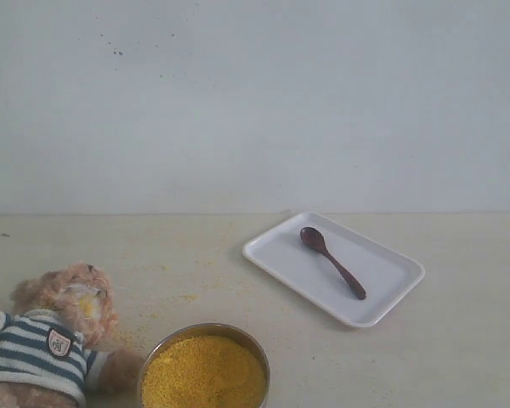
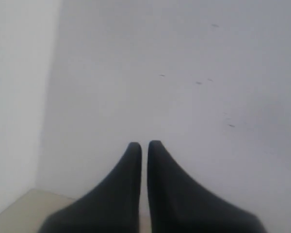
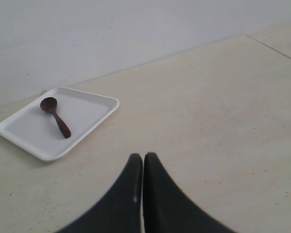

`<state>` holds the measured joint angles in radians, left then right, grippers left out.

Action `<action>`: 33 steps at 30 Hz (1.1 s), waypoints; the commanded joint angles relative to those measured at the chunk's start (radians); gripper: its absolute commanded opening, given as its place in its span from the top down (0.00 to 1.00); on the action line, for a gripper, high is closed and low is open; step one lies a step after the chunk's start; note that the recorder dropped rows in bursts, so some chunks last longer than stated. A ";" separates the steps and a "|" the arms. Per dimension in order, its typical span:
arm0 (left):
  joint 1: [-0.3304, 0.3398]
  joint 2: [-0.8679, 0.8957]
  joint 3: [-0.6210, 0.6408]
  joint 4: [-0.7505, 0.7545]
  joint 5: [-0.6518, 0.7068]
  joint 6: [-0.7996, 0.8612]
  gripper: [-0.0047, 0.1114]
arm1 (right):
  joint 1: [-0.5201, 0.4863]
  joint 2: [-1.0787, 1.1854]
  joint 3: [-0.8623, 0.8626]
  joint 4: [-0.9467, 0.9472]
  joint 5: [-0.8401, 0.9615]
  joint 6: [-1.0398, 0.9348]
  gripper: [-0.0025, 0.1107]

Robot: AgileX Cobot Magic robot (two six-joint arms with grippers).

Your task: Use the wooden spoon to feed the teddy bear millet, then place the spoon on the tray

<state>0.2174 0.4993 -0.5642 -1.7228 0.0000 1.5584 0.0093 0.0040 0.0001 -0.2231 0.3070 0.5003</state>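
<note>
The teddy bear [image 1: 47, 336] lies at the front left in its striped shirt, with yellow grains stuck on its muzzle. Beside it the millet [image 1: 204, 374] fills a round metal bowl [image 1: 206, 330]. On the white tray [image 1: 382, 293] at the right lies the wooden spoon [image 1: 331, 262], its oval bowl toward the back; the right wrist view shows the same spoon [image 3: 56, 116] on the tray [image 3: 89, 114]. My right gripper [image 3: 143, 158] is shut and empty, over the bare table away from the tray. My left gripper [image 2: 144, 144] is shut, empty, facing a blank wall. Neither gripper appears in the exterior view.
Loose millet grains [image 1: 183, 299] are scattered on the beige table between the bear and the tray. A grey wall [image 1: 255, 102] closes off the back of the table. A table seam [image 3: 274, 48] runs in the right wrist view.
</note>
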 commanded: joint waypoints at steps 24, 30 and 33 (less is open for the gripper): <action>-0.182 -0.327 0.150 1.450 0.223 -1.553 0.92 | -0.001 -0.004 0.000 0.000 -0.010 -0.005 0.98; -0.219 -0.452 0.152 1.425 0.226 -1.390 0.92 | -0.001 -0.004 0.000 0.000 -0.010 -0.005 0.98; -0.219 -0.491 0.168 1.410 0.223 -1.381 0.92 | -0.001 -0.004 0.000 0.000 -0.010 -0.005 0.98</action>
<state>0.0068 0.0395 -0.4139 -0.3064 0.2251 0.1513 0.0093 0.0040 0.0001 -0.2231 0.3070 0.5003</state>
